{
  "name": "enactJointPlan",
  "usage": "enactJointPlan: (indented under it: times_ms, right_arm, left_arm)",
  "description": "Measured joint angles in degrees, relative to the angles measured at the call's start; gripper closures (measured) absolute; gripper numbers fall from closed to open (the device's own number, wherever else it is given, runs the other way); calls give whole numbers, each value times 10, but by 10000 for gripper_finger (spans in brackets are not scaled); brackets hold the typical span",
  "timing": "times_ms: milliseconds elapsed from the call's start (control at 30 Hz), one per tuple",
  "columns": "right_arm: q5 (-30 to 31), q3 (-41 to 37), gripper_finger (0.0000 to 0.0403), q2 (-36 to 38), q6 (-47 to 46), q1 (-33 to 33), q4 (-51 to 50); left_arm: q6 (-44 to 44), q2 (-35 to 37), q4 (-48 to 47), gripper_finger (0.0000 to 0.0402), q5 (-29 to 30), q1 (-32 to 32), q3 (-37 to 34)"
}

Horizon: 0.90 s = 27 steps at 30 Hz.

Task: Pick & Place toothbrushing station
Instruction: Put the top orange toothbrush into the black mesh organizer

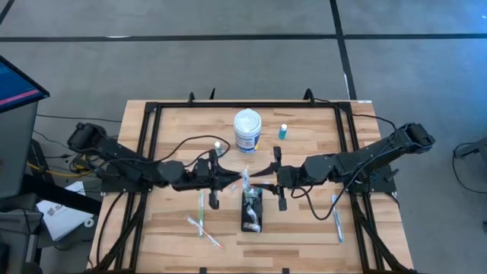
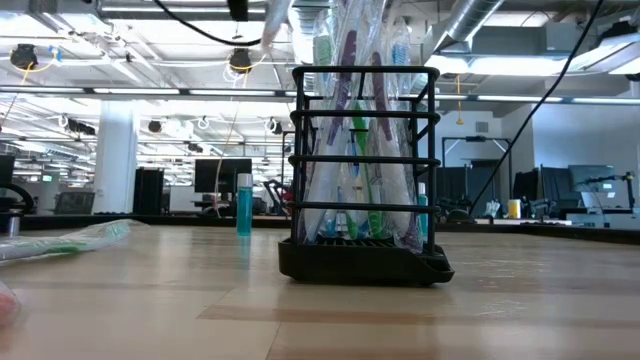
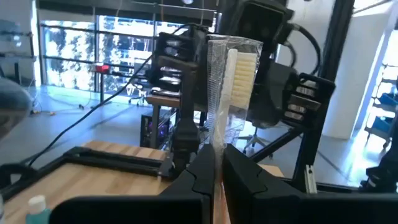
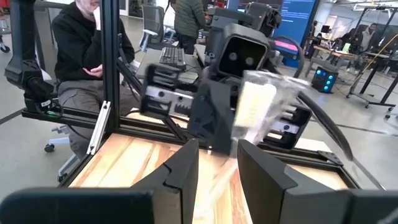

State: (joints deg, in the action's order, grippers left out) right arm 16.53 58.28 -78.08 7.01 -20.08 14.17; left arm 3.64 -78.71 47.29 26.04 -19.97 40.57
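The black slotted holder (image 1: 251,213) stands on the table's near middle with several wrapped toothbrushes upright in it; it also shows in the low view (image 2: 362,262). Above its far end the two grippers meet. My left gripper (image 1: 230,181) is shut on a wrapped toothbrush (image 3: 235,78) with white bristles, which stands upright. My right gripper (image 1: 266,178) is open, and its fingers (image 4: 180,171) stand on either side of that toothbrush's (image 4: 255,106) lower part. I cannot tell whether they touch it. My left gripper pinches the wrapped toothbrush by its handle (image 3: 217,163), below the bristle head, between its two fingers. The fingers come level from the table's left and lie across the handle. The toothbrush stands upright, head up, clear of the table.
A white tub with a blue label (image 1: 247,131) and two small teal bottles stand at the far middle. Wrapped toothbrushes lie at the near left (image 1: 202,227) and near right (image 1: 336,217). People sit beyond the table (image 4: 81,56).
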Motion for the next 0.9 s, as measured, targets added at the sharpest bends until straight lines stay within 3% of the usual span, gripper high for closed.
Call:
enactJointPlan:
  times_ms: [267,900]
  right_arm:
    - [0,0,301,0,-2,9,4]
    - [-2,0,301,0,-10,23,18]
  left_arm:
    - [-34,-28,6,396,-12,0,32]
    - [-39,-28,20,396,-24,1,32]
